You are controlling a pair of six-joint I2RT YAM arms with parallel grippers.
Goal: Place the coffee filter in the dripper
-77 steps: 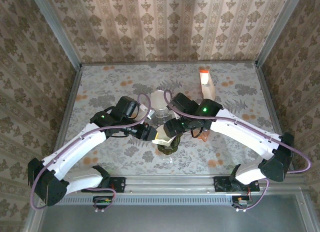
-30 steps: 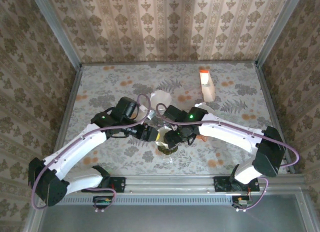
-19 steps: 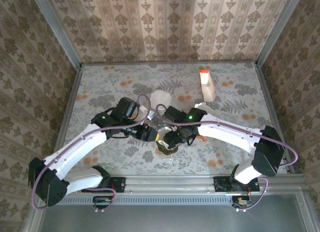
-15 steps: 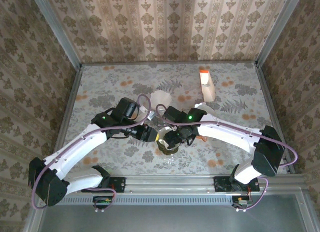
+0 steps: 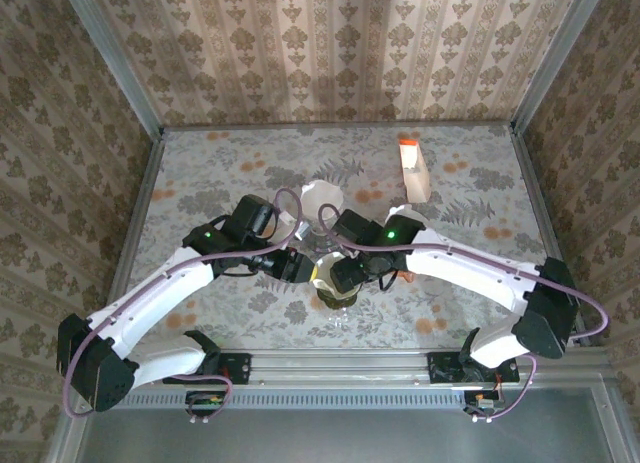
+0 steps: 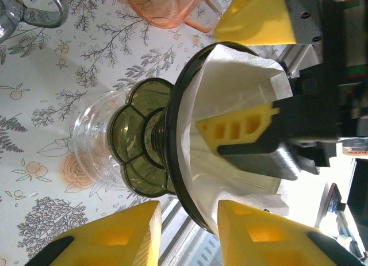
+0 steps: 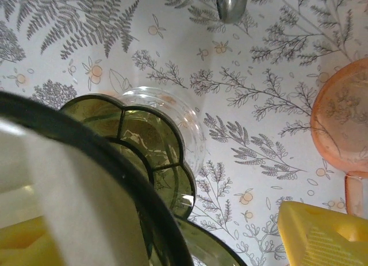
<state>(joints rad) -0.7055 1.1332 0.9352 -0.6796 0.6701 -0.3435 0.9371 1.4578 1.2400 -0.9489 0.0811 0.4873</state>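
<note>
My right fingers (image 6: 241,128) stand wide and straddle the wall of the dripper (image 6: 144,145). One finger is inside the coffee filter (image 6: 233,82); the other is outside the rim. The coffee filter sits in the dripper cone, with its paper edge standing past the rim. My left fingers (image 6: 115,234) stand narrow, in line with the rim. I cannot tell whether they pinch it. The dripper rests on a clear glass vessel (image 6: 86,145) on the surface (image 6: 34,105).

Both arms bent inward, wrists nearly meeting — left fingers (image 6: 115,234) narrowly parted, right fingers (image 6: 238,128) spread wide.
</note>
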